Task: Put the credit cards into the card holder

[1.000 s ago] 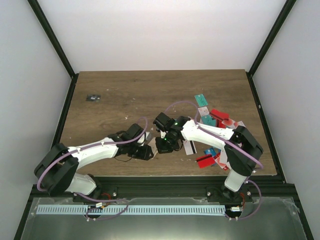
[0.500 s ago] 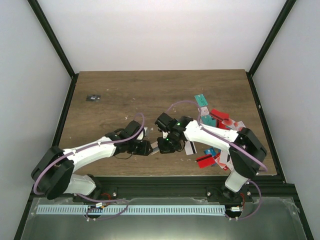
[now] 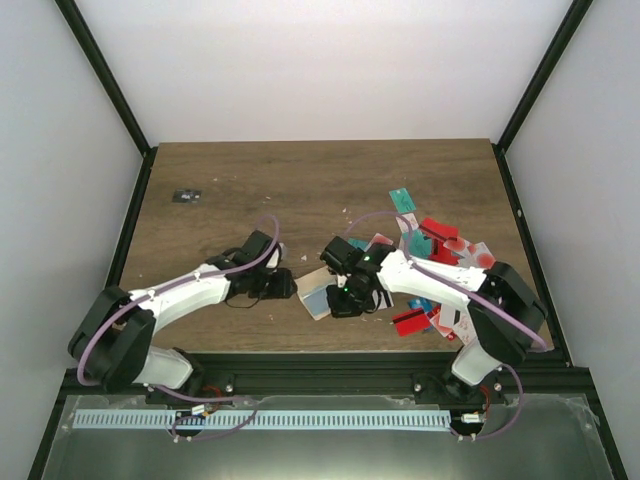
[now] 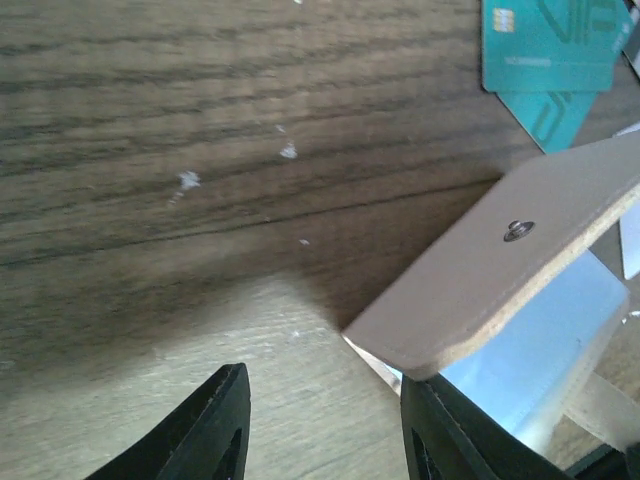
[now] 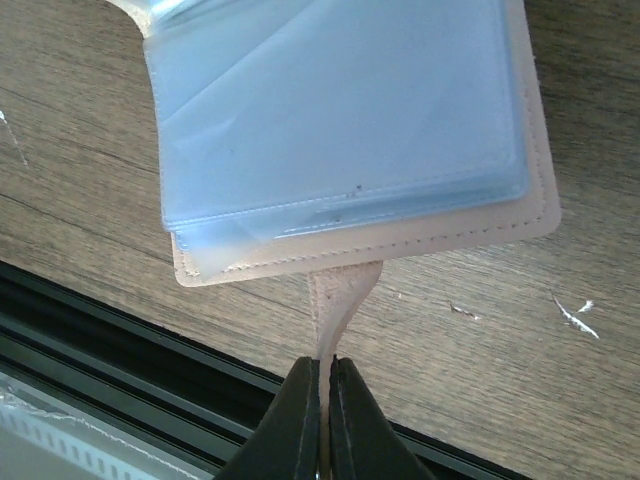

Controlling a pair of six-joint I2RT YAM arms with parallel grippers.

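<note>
Card holder (image 3: 316, 293) is seen overhead held open above the table (image 3: 220, 190) between left gripper (image 3: 290, 287) and right gripper (image 3: 336, 302), with credit cards (image 3: 435, 240) heaped to its right. From the left wrist, fingers (image 4: 215, 430) are shown spread and empty. From the right wrist, the holder's tab (image 5: 338, 295) is pinched.

The whole table (image 3: 250, 190) is viewed from high behind its near edge. Wrist views are held close, angled down; the card holder (image 4: 500, 270) is shared by all three.
</note>
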